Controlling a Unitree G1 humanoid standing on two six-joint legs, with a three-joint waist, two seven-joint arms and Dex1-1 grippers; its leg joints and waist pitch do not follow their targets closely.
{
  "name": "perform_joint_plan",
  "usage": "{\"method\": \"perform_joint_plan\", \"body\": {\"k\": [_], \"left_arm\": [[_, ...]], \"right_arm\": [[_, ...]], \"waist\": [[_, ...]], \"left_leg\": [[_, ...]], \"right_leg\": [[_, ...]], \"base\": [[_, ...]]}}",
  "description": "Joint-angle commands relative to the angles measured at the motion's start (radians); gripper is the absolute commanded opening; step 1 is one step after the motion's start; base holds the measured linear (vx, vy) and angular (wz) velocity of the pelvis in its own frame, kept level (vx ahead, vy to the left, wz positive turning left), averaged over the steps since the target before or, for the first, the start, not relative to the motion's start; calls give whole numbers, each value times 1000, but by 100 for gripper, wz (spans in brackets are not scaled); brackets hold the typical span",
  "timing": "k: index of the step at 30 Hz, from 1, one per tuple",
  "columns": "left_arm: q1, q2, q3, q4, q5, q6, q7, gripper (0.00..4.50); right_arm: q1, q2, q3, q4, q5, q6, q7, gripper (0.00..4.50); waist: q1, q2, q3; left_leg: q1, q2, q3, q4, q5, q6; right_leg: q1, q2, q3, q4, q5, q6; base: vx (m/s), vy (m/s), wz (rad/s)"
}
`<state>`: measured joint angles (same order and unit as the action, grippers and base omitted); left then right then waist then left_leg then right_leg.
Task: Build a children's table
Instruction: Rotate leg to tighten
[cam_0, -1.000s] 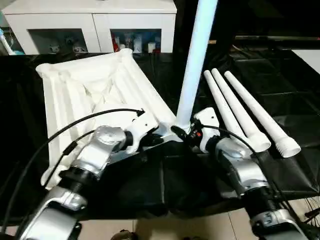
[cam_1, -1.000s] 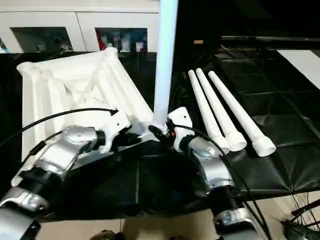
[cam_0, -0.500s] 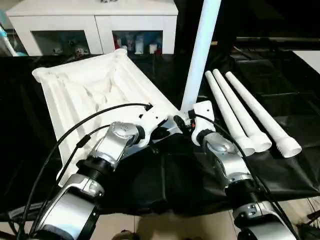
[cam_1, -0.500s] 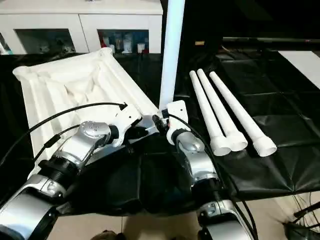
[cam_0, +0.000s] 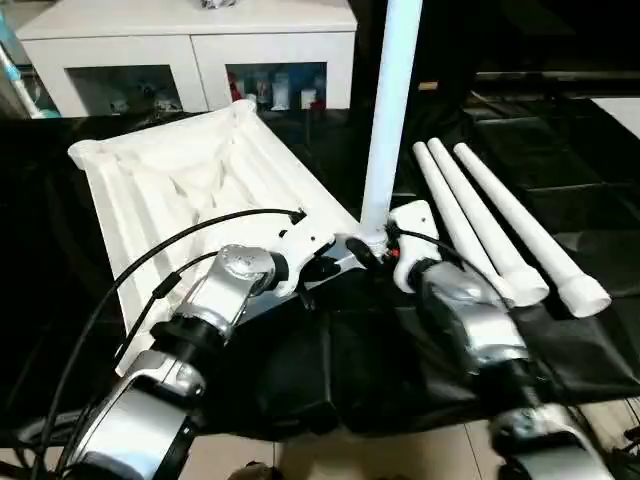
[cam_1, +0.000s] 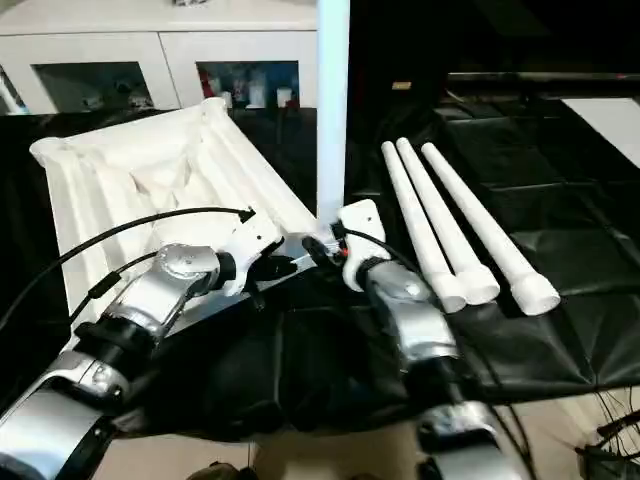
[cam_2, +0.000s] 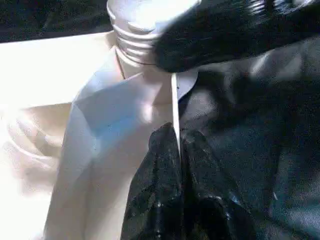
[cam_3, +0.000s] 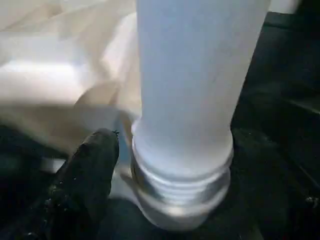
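The children's table top (cam_0: 190, 175) lies upside down on the black cover, its ribbed underside up. One white leg (cam_0: 388, 110) stands upright in the near right corner socket, and its threaded end (cam_3: 182, 175) shows just above the socket. My left gripper (cam_0: 325, 268) is shut on the thin rim of the top (cam_2: 175, 100) beside that corner. At the leg's base my right gripper (cam_0: 372, 250) stands open. One of its black fingers (cam_3: 87, 185) is close beside the thread with a small gap, and the other is hidden behind the leg.
Three more white legs (cam_0: 480, 225) lie side by side on the black cover (cam_0: 570, 140) to the right of the top. A white glass-door cabinet (cam_0: 190, 40) stands behind. The work table's near edge runs just under my forearms.
The standing leg leans less and is nearly upright now. My right forearm has shifted a little at the leg's base. The left gripper keeps its hold on the rim.
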<state>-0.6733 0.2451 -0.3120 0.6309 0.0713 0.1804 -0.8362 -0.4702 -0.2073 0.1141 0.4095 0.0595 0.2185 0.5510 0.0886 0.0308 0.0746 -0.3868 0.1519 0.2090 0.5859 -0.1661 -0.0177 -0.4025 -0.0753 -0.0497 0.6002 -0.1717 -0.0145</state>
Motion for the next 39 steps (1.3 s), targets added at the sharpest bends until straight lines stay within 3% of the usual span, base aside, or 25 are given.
{"method": "perform_joint_plan", "body": {"k": [1,4,6,10,13,16,17,26,39], "left_arm": [[21,26,-34,-10,19,-42,-44,0],[52,70,-29,-51,-10,-115,-131,0],[57,75,-27,-58,-14,-128,-140,0],[72,125,-23,-104,-26,-134,-196,0],[72,134,-17,-104,-26,-137,-200,0],[70,138,-15,-100,-26,-142,-208,0],[71,140,-15,-100,-27,-143,-213,0],[78,138,-16,-112,-32,-137,-225,0],[70,133,-18,-101,-30,-138,-225,0]], "right_arm": [[26,-27,54,-52,23,-22,126,366],[60,-91,62,-88,30,-44,213,366],[63,-97,60,-93,31,-45,222,366],[59,-129,43,-78,39,-76,261,366],[51,-132,32,-69,51,-84,265,366],[39,-130,23,-51,53,-98,259,366],[33,-128,21,-40,51,-101,255,366],[12,-97,24,-6,70,-143,282,366],[-33,-76,37,90,35,-209,263,366]], "waist": [[1,-1,-83],[3,-2,-78],[0,0,-74],[-2,-1,-71],[-1,0,-73],[-1,-3,-75],[1,1,-75],[0,-1,-76],[0,-2,-79]], "left_leg": [[20,79,-44,-61,-211,66],[20,81,-44,-63,-223,74],[26,84,-45,-67,-271,55],[29,87,-49,-74,-317,21],[31,86,-46,-73,-307,16],[26,84,-45,-70,-278,28],[25,83,-45,-69,-269,31],[23,84,-45,-68,-261,40],[24,84,-43,-66,-247,39]], "right_leg": [[50,-86,49,-63,-82,-231],[49,-88,45,-68,-144,-236],[42,-86,45,-78,-249,-226],[37,-88,46,-81,-318,-207],[34,-85,47,-76,-270,-216],[39,-87,47,-72,-230,-228],[39,-87,46,-71,-225,-230],[41,-86,44,-69,-212,-237],[42,-86,44,-66,-200,-242]], "base": [[0,0,0],[0,0,0],[0,0,0],[0,0,0],[0,0,0],[0,0,0],[0,0,0],[0,0,0],[0,0,0]]}}
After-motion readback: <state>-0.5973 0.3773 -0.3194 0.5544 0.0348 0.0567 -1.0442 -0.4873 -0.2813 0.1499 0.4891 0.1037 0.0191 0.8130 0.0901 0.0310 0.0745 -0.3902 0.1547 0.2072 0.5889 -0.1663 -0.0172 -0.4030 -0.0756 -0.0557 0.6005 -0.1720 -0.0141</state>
